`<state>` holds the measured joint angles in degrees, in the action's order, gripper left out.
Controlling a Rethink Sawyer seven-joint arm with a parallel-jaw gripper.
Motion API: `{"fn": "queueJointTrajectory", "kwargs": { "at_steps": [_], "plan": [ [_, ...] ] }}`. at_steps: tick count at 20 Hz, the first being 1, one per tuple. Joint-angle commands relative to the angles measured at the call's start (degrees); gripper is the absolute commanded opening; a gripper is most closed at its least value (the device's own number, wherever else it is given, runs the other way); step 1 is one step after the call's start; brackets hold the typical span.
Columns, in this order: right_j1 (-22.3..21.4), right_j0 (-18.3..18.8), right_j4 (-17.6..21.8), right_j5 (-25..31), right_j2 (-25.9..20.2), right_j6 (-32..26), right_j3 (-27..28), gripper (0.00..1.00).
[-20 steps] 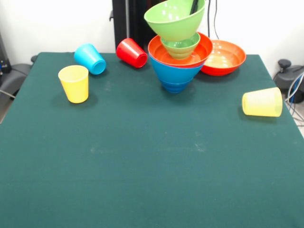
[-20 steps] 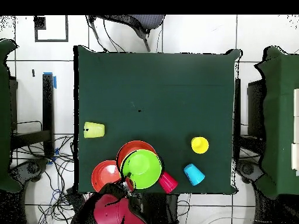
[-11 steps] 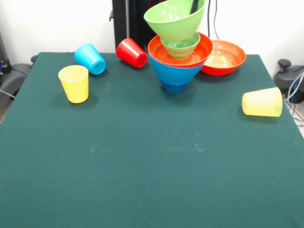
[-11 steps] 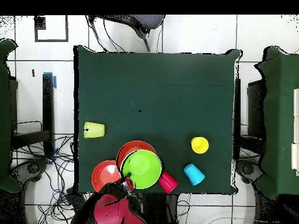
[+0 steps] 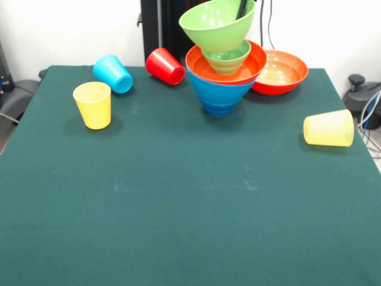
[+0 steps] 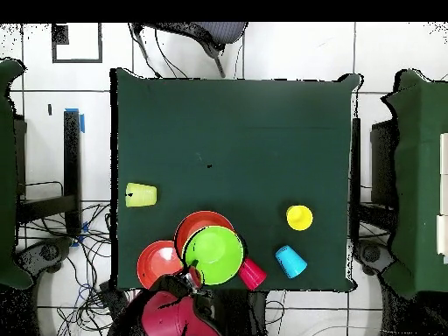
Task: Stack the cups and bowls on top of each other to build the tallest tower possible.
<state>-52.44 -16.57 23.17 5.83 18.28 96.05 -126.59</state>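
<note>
Front view was taken as the main record. A green-covered table (image 5: 178, 208) was noted, with the tower (image 5: 223, 71) standing near its far edge: a small dark blue bowl at the base, a big blue bowl in that, a wide orange-red bowl (image 5: 199, 62) nested in it, a small green bowl (image 5: 227, 59) inside that, and a big green bowl (image 5: 217, 24) tilted on top. The gripper (image 5: 243, 7) was seen only as a dark finger reaching into the top bowl's far rim; the fingers were pinching that rim. A 2nd orange-red bowl (image 5: 280, 71) was found loose just beside the tower. The small dark blue bowl was visible under the big blue one. All 4 cups were unstacked: opaque yellow cup (image 5: 93, 105) upright; light blue cup (image 5: 113, 74), red cup (image 5: 165, 66) and ribbed pale yellow cup (image 5: 328, 128) on their sides. Progress was judged under half.
</note>
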Motion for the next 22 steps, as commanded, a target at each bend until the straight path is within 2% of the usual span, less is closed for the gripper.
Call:
{"fn": "queueJointTrajectory", "kwargs": {
  "at_steps": [1,7,22],
  "plan": [
    [4.5,-1.1,-0.9,-5.2,-1.0,10.3,1.9,0.00],
    [5.7,-1.3,-1.2,-6.2,-0.8,10.1,1.9,0.00],
    [5.4,0.6,-1.7,-5.9,-2.8,9.7,0.8,0.00]
  ]
}}
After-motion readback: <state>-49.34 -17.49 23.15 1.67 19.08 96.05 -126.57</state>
